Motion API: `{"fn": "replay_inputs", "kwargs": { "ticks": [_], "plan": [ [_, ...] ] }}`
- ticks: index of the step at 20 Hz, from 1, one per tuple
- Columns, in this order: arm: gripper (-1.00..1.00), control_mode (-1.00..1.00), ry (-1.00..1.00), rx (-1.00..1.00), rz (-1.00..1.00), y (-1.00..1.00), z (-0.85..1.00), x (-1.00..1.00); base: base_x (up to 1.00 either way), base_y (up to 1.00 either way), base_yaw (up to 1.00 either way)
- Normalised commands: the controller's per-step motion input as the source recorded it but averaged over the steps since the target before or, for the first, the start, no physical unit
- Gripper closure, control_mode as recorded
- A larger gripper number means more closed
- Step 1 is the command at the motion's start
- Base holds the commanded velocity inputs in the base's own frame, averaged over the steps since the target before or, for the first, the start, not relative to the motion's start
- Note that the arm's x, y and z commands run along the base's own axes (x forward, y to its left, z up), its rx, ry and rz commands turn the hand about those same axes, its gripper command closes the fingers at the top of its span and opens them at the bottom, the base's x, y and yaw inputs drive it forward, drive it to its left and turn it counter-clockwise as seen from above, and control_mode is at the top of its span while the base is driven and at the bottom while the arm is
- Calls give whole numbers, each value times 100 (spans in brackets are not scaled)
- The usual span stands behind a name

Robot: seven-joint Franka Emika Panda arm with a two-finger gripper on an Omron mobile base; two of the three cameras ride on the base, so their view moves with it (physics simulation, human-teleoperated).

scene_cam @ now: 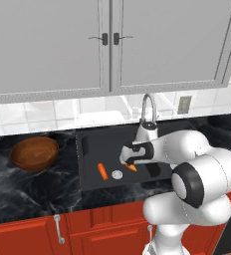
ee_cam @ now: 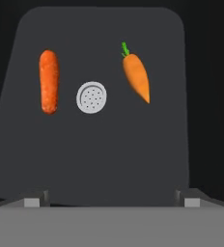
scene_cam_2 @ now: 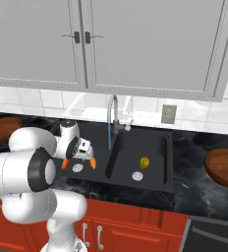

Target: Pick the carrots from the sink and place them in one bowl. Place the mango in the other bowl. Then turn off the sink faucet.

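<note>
The two carrots lie on the floor of the sink's (scene_cam: 87,149) left basin, one on each side of its round silver drain (ee_cam: 91,98). In the hand view the blunt carrot (ee_cam: 49,81) sits at about nine o'clock from the drain, its long axis running twelve to six; the tapered carrot (ee_cam: 136,77) sits at about two o'clock, green top toward twelve and tip slanting toward five. Neither touches the drain or the other.

The gripper (scene_cam: 125,155) hangs above this basin with its jaws spread wide and nothing between them — the two dark fingertips (ee_cam: 35,198) rise at the bottom corners of the hand view. Both carrots lie toward twelve o'clock from the claw, well apart from it; the tapered one appears nearer the right finger's side, so the claw would likely have to shift forward and turn across a carrot's long axis before descending.

The mango (scene_cam_2: 144,162) rests in the right basin. Wooden bowls sit on the counter — one (scene_cam: 35,152) left of the sink, another (scene_cam_2: 224,167) right. The faucet (scene_cam_2: 113,115) runs a thin stream.
</note>
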Motion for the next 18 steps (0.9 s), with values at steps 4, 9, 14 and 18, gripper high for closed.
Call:
{"fn": "replay_inputs", "kwargs": {
  "ticks": [4,9,14,18],
  "plan": [
    [-100,-100,0,0,0,0,-18,12,0,0,0],
    [-100,-100,0,0,0,0,-15,12,0,0,0],
    [-100,-100,0,0,0,0,-10,8,0,0,0],
    [-100,-100,0,0,0,0,-6,9,0,0,0]
  ]
}}
